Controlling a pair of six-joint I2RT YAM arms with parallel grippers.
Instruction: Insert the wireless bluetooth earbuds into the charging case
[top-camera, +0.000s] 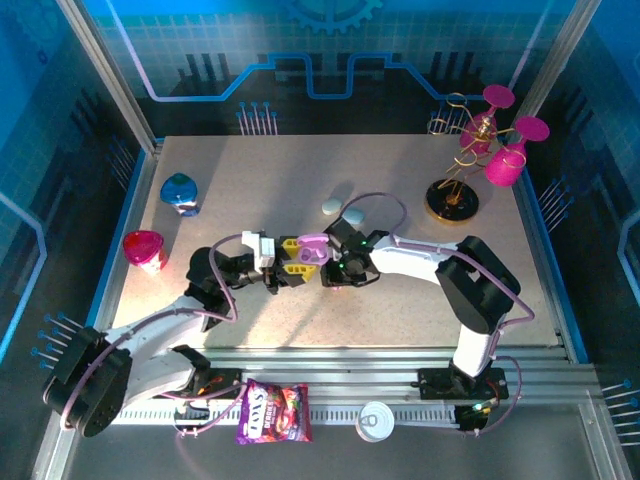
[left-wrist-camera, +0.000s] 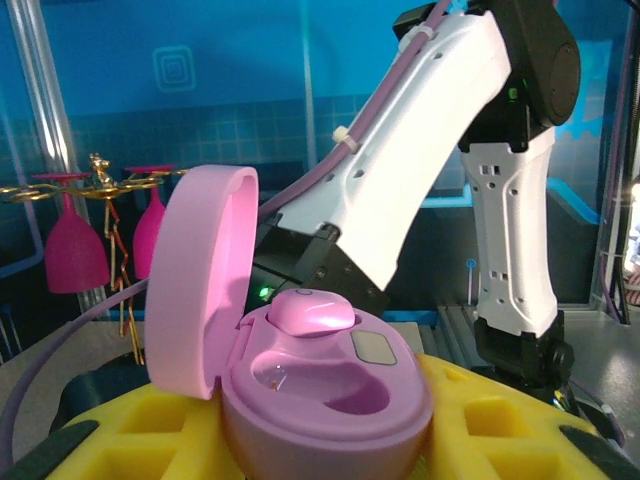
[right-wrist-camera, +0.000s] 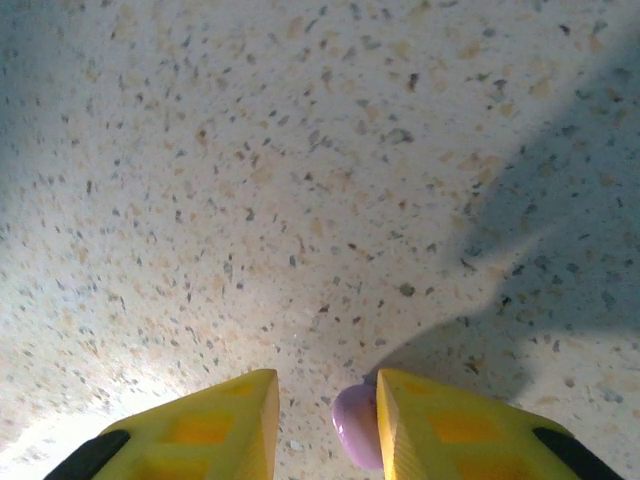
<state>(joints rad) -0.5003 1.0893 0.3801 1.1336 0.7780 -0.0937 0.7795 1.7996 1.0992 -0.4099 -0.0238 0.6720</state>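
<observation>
The purple charging case (left-wrist-camera: 330, 400) sits between my left gripper's (left-wrist-camera: 325, 440) yellow fingers (left-wrist-camera: 120, 430), lid (left-wrist-camera: 200, 285) hinged up. One purple earbud (left-wrist-camera: 312, 312) is seated in its far pocket; the near pocket (left-wrist-camera: 325, 385) holds nothing. From above, the case (top-camera: 313, 248) is at table centre with my left gripper (top-camera: 300, 257) shut on it and my right gripper (top-camera: 336, 268) just right of it. In the right wrist view my right gripper (right-wrist-camera: 325, 425) points down at the table, jaws apart. A second purple earbud (right-wrist-camera: 357, 430) lies against the inner face of its right finger (right-wrist-camera: 440, 425).
Two pale blue-white pebble shapes (top-camera: 332, 206) (top-camera: 352, 215) lie behind the grippers. A blue object (top-camera: 180, 193) and a pink one (top-camera: 145, 250) stand at the left. A gold rack with pink glasses (top-camera: 480, 150) stands back right. A snack bag (top-camera: 273, 412) and white lid (top-camera: 378, 420) lie on the near rail.
</observation>
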